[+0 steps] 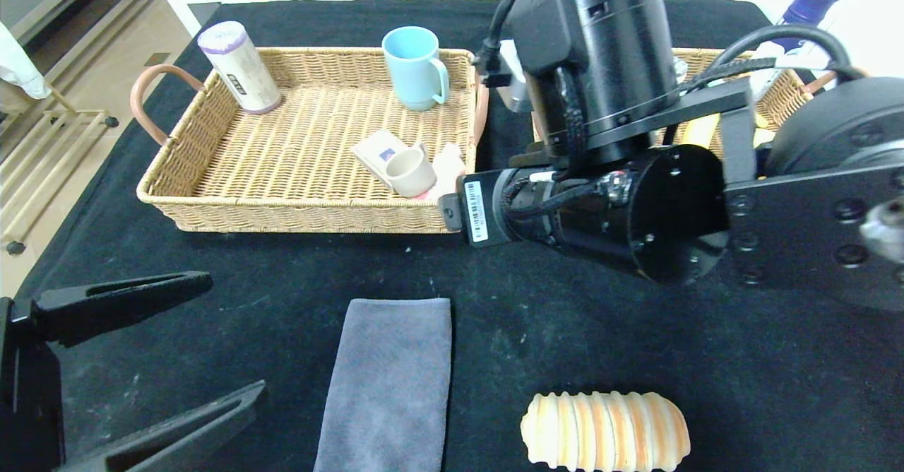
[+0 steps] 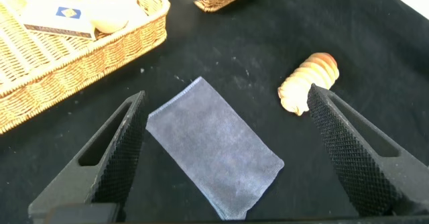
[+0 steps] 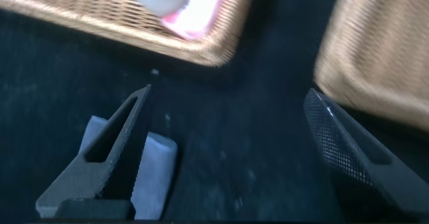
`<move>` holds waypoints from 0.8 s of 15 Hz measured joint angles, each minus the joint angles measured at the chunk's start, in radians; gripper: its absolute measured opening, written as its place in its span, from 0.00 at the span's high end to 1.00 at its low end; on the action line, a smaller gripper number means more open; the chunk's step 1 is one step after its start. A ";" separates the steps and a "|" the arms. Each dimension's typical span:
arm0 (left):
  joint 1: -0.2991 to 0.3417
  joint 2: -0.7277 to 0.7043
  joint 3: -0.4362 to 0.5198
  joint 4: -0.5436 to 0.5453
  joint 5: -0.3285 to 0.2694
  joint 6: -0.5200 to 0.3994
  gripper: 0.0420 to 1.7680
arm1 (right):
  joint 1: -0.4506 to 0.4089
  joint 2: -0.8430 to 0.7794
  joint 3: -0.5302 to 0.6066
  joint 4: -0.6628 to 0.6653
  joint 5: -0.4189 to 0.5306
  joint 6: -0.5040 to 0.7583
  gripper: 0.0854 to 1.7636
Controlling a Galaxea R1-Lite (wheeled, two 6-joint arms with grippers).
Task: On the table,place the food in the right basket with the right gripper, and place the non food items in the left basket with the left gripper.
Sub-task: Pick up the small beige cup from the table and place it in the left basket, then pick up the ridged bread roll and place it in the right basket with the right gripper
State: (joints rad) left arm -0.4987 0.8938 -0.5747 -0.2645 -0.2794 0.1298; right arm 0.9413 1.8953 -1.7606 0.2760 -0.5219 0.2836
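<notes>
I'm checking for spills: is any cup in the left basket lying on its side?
No, the small beige cup near the left basket's front rim stands upright; so does the light blue mug at the back.

Bright, even light from above; the far edge behind the black surface [image 1: 212,359] is washed out white. Shadows are soft — the right wrist view is smeared by motion blur, the other two sharp.

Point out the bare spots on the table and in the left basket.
Free: the left basket floor between the paper roll, blue mug and beige cup; the black cloth between grey towel and bread. Crowded: the basket's front right corner; the right arm covers the right basket.
</notes>
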 joint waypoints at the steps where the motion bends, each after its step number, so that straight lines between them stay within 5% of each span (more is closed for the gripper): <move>1: 0.000 0.001 0.001 0.003 0.000 0.000 0.03 | 0.003 -0.027 0.005 0.056 -0.023 0.070 0.07; 7: 0.000 0.013 0.006 0.008 -0.001 0.001 0.03 | 0.014 -0.180 0.020 0.506 -0.023 0.571 0.05; 12: -0.001 0.040 0.024 -0.001 -0.001 0.011 0.03 | 0.008 -0.255 0.028 0.750 0.136 0.934 0.04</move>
State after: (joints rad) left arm -0.4994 0.9343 -0.5506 -0.2655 -0.2800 0.1413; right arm 0.9491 1.6404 -1.7323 1.0262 -0.3862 1.2181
